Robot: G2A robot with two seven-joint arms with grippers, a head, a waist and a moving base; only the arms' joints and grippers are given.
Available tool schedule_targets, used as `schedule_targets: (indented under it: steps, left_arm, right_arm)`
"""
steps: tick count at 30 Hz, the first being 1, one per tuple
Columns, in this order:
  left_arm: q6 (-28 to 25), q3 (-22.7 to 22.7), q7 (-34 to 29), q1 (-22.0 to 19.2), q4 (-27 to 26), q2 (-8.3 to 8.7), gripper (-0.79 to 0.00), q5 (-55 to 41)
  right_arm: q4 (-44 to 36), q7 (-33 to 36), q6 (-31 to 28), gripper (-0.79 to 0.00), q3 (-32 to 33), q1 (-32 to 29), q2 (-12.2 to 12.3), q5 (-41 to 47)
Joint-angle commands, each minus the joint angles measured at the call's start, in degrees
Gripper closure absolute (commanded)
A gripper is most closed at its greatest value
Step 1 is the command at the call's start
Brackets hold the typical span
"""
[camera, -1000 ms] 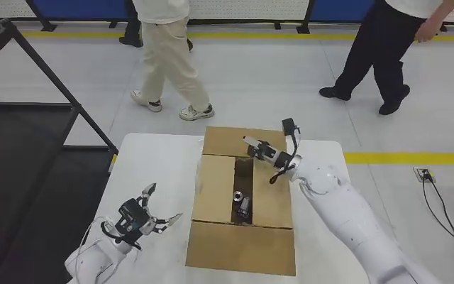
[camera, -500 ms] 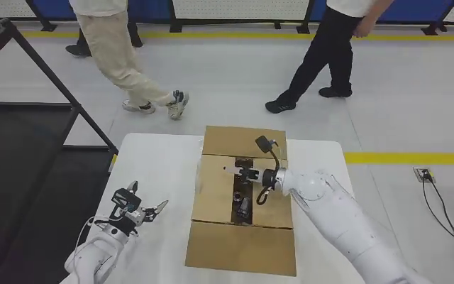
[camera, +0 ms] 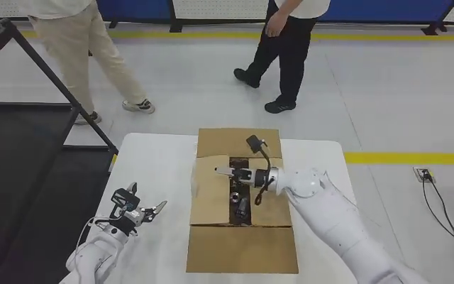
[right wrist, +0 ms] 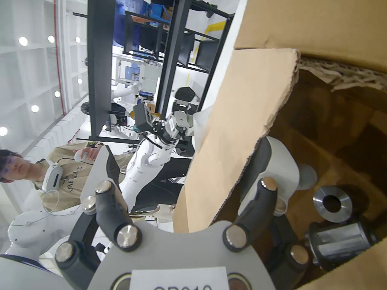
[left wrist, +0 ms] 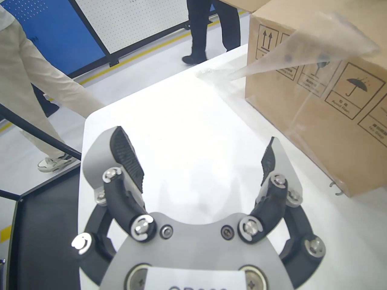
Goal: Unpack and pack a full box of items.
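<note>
An open cardboard box (camera: 241, 245) stands in the middle of the white table (camera: 159, 167). Down in its opening lie metal cylindrical parts (camera: 240, 204), which the right wrist view shows as a bored steel cylinder (right wrist: 332, 203) above a ribbed one (right wrist: 338, 240). My right gripper (camera: 228, 172) is open at the opening's left side. The left flap's edge (right wrist: 242, 116) stands between its fingers, one finger (right wrist: 105, 182) outside and the other inside the box. My left gripper (left wrist: 196, 140) hangs open over bare table left of the box (left wrist: 317, 91), also seen as the left gripper (camera: 140, 211) from above.
A loose strip of clear tape (left wrist: 302, 52) hangs off the box's left side down to the table. A black metal frame (camera: 64, 106) stands off the table's left side. Bare table lies left and right of the box.
My right gripper moved left from the box's far right flap across the opening to the left flap's edge. The left gripper drew back slightly toward the table's left edge.
</note>
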Motion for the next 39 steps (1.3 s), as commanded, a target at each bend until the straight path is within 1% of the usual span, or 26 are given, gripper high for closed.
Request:
schedule_targets:
  steps: [1,6,9,12,15,17,20,24,28,31,34,39]
  left_arm:
    - [-0.17,0.4,-0.19,-0.14,0.3,-0.05,-0.785,0.34]
    - [-0.23,1.52,-0.56,-0.73,0.81,-0.27,-0.785,0.84]
    - [1.29,2.32,-2.45,-1.6,1.41,-0.53,-0.785,1.07]
    - [4.19,4.21,-4.98,-3.55,1.91,-1.05,-0.785,2.31]
    - [7.4,6.48,-6.82,-6.34,3.33,-1.69,-0.785,4.1]
    - [8.31,7.93,-7.55,-8.31,4.78,-2.21,-0.785,3.63]
    - [8.66,9.33,-7.1,-10.24,6.1,-2.76,-0.785,2.93]
    - [9.64,8.85,-5.32,-10.44,6.92,-3.02,-0.785,1.06]
    - [9.43,7.26,-2.34,-8.68,6.39,-2.83,-0.785,-0.06]
    - [9.66,5.23,0.15,-6.22,4.46,-2.44,-0.785,-0.29]
    - [9.37,2.67,2.66,-2.91,0.98,-1.92,-0.785,-0.33]
    - [9.87,-2.17,5.84,4.0,-6.54,-1.16,-0.785,-0.8]
  right_arm:
    - [0.73,1.72,-0.89,-0.785,0.62,0.22,-0.21,2.29]
    - [1.93,6.36,-2.76,-0.785,1.99,0.52,-0.67,7.08]
    - [2.38,7.52,-3.34,-0.785,2.3,0.84,-1.0,8.11]
    - [2.64,7.81,-3.84,-0.785,2.42,1.08,-1.38,8.55]
    - [3.05,8.06,-4.5,-0.785,2.79,1.15,-1.71,9.53]
    - [2.94,8.43,-4.64,-0.785,2.87,1.07,-1.98,10.22]
    - [2.46,8.41,-5.07,-0.785,2.78,0.87,-2.48,10.9]
    - [1.71,7.96,-5.27,-0.785,2.62,0.56,-3.24,12.2]
    - [0.76,6.47,-5.03,-0.785,1.72,0.52,-4.38,12.91]
    - [0.56,5.55,-5.01,-0.785,0.85,0.84,-5.36,13.21]
    - [1.0,3.86,-5.35,-0.785,-0.23,1.51,-6.45,12.6]
    - [2.58,-2.36,-6.57,-0.785,-2.46,2.71,-8.45,8.72]
